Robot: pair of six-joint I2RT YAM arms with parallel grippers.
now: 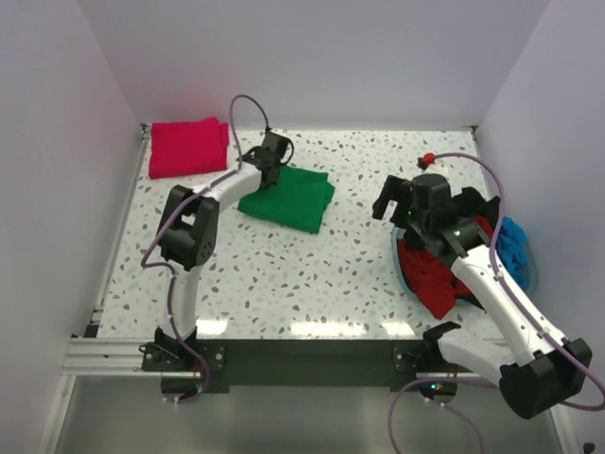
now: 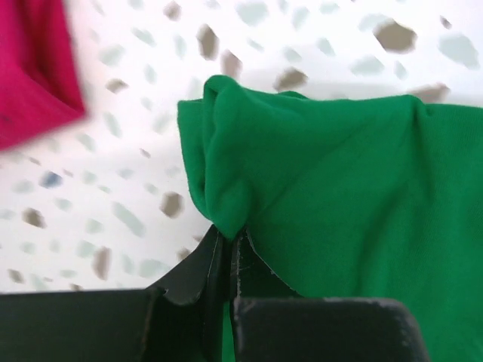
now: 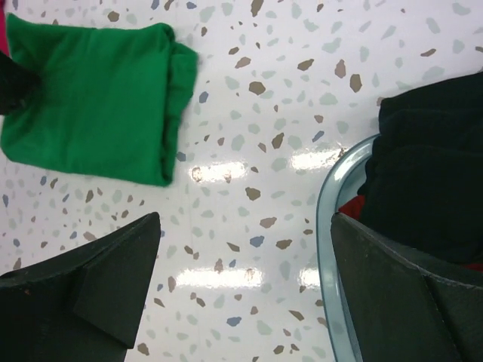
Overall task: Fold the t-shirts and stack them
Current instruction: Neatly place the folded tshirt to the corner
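Green t-shirt (image 1: 288, 199), folded, lies near 12 o'clock on the desk (image 1: 312, 274), its corner pinched in my left end effector (image 2: 226, 243). Dragging it toward the crimson t-shirt (image 1: 187, 147) at 10 o'clock may unfold it. My right end effector (image 3: 243, 226) gapes empty.

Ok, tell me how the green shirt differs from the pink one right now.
Colour: the green shirt is bright green, the pink shirt crimson-pink. Place: the green shirt lies near the middle at a slant; the pink shirt sits in the far left corner, square to the edges. Contact: the left gripper pinches the green shirt's edge; nothing touches the pink shirt. Both are folded flat on the table.
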